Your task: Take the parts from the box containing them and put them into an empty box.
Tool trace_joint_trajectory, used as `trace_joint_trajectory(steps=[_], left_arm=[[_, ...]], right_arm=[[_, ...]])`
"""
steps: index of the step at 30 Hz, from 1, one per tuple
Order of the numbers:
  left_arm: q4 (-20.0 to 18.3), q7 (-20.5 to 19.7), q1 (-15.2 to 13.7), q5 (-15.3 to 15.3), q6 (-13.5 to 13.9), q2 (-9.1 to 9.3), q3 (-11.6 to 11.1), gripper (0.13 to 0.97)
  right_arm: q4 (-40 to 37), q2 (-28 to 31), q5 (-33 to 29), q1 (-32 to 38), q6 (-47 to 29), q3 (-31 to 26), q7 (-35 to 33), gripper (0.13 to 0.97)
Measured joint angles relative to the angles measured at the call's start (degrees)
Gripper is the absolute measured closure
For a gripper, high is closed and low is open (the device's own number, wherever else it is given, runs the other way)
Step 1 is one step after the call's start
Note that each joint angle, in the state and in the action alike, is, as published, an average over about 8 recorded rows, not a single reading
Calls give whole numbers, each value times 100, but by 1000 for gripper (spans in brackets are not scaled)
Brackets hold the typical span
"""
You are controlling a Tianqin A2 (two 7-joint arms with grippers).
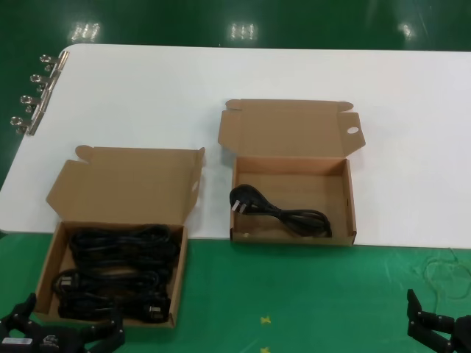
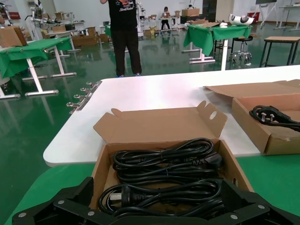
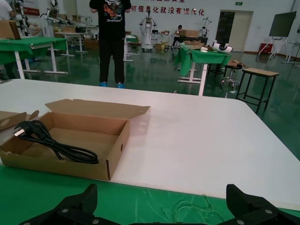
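Note:
The box containing the parts (image 1: pixel 45 273) sits at the near left on the green mat, lid flap open, and holds several bundled black power cords (image 1: pixel 118 268). It fills the left wrist view (image 2: pixel 101 164), cords (image 2: pixel 164 176) inside. My left gripper (image 1: pixel 70 325) is open and empty, low at that box's near edge (image 2: pixel 159 208). The other box (image 1: pixel 352 198), with a round hole in its side tab, stands to the right and holds one cord (image 1: pixel 283 213); the right wrist view shows it too (image 3: pixel 117 150). My right gripper (image 1: pixel 440 329) is open and empty at the near right (image 3: pixel 161 213).
A white table (image 1: pixel 147 95) stretches behind the green mat (image 1: pixel 294 294). Several metal binder clips (image 1: pixel 33 95) hang on its left edge. Faint white scribbles (image 1: pixel 445 272) mark the mat near my right gripper. A person (image 2: pixel 124 35) stands beyond the table.

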Motion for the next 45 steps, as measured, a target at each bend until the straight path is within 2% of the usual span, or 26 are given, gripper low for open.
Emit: trace_joint_trajectory(steps=[45], left_arm=[[0, 0, 0, 0, 0, 0, 0, 132]], right_arm=[[0, 0, 0, 0, 0, 0, 0, 129]])
